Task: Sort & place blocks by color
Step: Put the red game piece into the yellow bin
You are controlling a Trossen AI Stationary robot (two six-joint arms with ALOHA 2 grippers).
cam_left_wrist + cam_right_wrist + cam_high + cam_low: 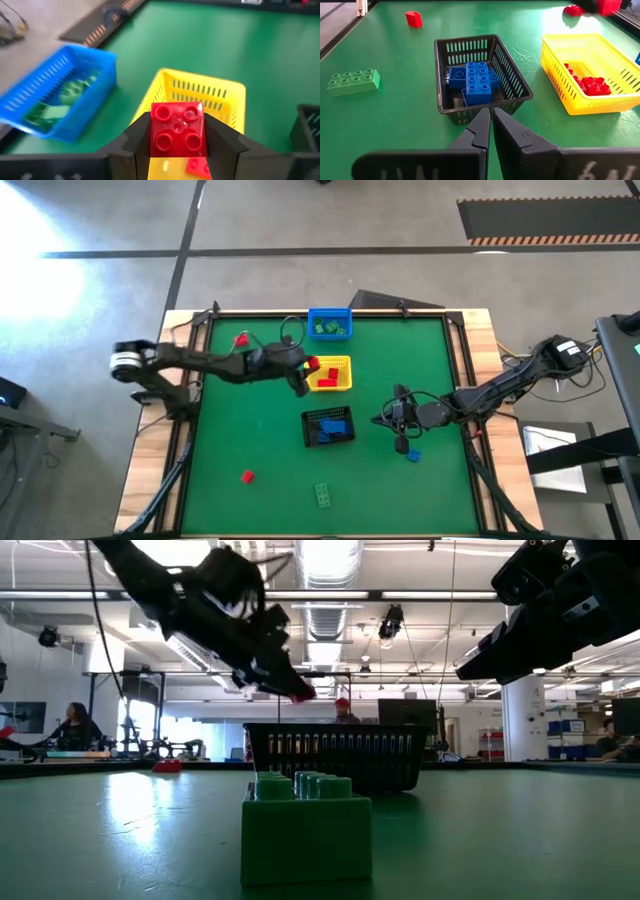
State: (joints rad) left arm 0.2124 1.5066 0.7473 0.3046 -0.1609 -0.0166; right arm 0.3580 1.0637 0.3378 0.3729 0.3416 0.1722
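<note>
My left gripper (309,370) is shut on a red block (177,131) and hangs at the left rim of the yellow basket (331,374), which holds red blocks (590,84). The blue basket (329,323) holds green blocks (64,95). The black basket (479,75) holds blue blocks (476,81). My right gripper (490,126) is shut and holds nothing, just right of the black basket. Loose on the mat lie red blocks (241,339) (247,476), a green block (324,495) and a blue block (412,454). My left gripper pinches the red block by two opposite sides (153,135) between its two fingers. The fingers come from the table's left, slanting downward. The block is lifted clear of the mat, its studded top (176,120) facing back toward the wrist, over the yellow basket's left rim.
The three baskets stand close together in the table's middle and far middle. The green block (305,825) lies near the front edge. The right arm (500,390) reaches in from the right. Open green mat (240,420) lies at left and front right. People show beyond the table.
</note>
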